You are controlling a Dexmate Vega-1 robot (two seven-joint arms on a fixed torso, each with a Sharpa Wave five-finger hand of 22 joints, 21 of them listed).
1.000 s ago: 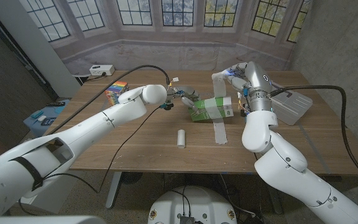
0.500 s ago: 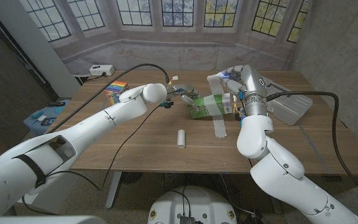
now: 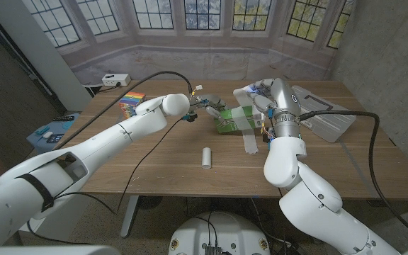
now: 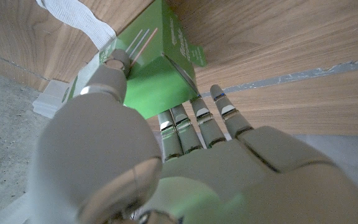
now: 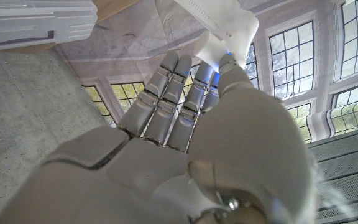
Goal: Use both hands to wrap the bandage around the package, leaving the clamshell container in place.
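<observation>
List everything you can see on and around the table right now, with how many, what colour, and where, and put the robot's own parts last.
package: one, green box, table middle, between the two hands
bandage: one, white strip, draped over the package, one end trailing on the table toward the near edge, the other end at the right hand
clamshell container: one, grey-white, far right of the table
roll: one, white, lying near the table's middle front
colourful box: one, rainbow-striped, far left of the table
left hand: one, grey, gripping the package
right hand: one, grey, pinching the bandage end above the package
</observation>
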